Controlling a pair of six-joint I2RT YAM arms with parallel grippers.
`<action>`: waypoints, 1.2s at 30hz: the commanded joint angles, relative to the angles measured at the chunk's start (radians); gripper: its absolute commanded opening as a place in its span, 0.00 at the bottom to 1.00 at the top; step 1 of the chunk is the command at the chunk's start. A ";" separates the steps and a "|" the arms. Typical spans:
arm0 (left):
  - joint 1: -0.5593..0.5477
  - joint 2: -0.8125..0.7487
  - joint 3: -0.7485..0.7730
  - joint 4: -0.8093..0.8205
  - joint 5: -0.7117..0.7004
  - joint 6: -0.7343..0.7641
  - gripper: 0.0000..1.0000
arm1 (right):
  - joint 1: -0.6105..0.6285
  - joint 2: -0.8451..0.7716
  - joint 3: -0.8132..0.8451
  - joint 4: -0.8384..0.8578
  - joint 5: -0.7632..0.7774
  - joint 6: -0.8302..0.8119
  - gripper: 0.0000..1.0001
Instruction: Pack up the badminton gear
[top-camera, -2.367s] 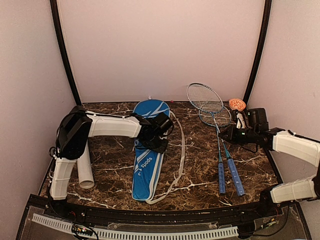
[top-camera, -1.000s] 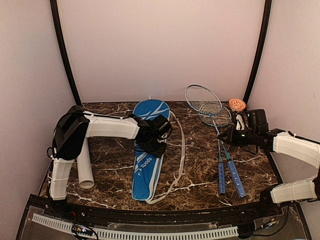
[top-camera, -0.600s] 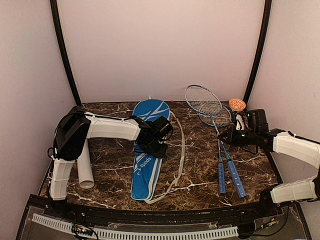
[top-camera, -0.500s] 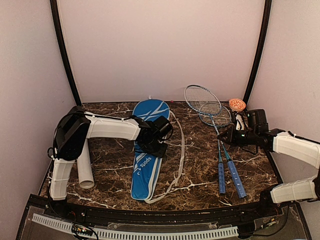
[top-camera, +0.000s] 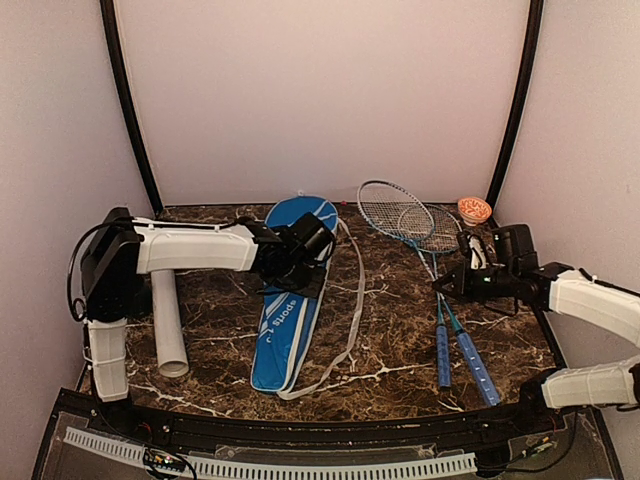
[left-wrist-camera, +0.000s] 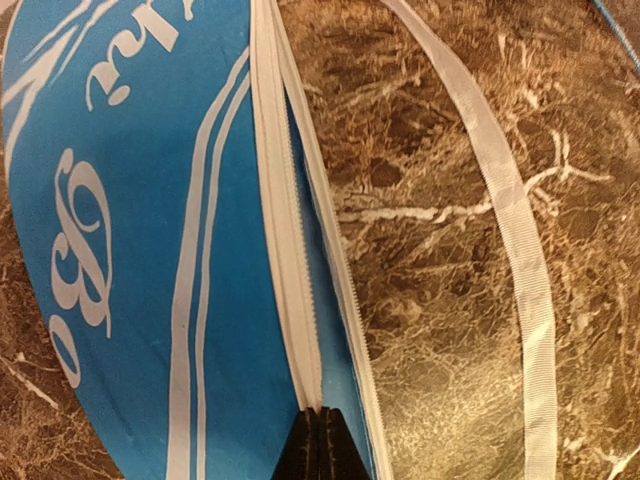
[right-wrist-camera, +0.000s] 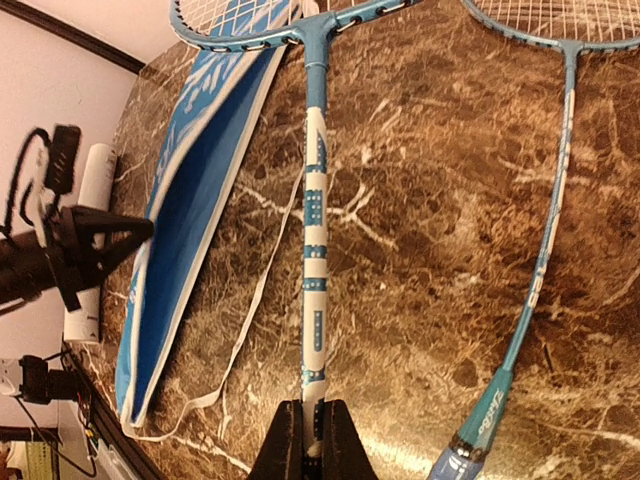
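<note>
Looks like the left arm has lifted since a second ago, dragging the tail of the cover (top-camera: 283, 325) leftward, and the head of the racket (top-camera: 393, 208) has drifted over toward it. Right now the left gripper (left-wrist-camera: 320, 447) is pinched fully closed on the cover's zipper edge. It's holding the top flap up so the mouth gapes, which the right wrist view shows nicely. Meanwhile the right gripper (right-wrist-camera: 312, 425) is clamped tight on the racket's shaft, down near the handle end. Its twin, the second racket (top-camera: 474, 362), lies on the table (top-camera: 400, 340), with the tube (top-camera: 168, 325) off at the left. My take: keep that flap high and steady, aim the head at the open side and go in flat. Mind the strap (top-camera: 352, 300) too, it's lying right in the path and could snag the frame.
</note>
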 joint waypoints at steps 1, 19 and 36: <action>0.004 -0.117 -0.056 0.066 -0.054 -0.043 0.00 | 0.061 -0.034 -0.036 -0.056 -0.013 -0.026 0.00; 0.051 -0.204 -0.115 0.180 0.042 -0.070 0.00 | 0.364 -0.041 -0.136 -0.018 0.106 0.100 0.00; 0.051 -0.246 -0.197 0.257 0.198 -0.045 0.00 | 0.635 0.308 0.151 0.100 0.403 0.161 0.00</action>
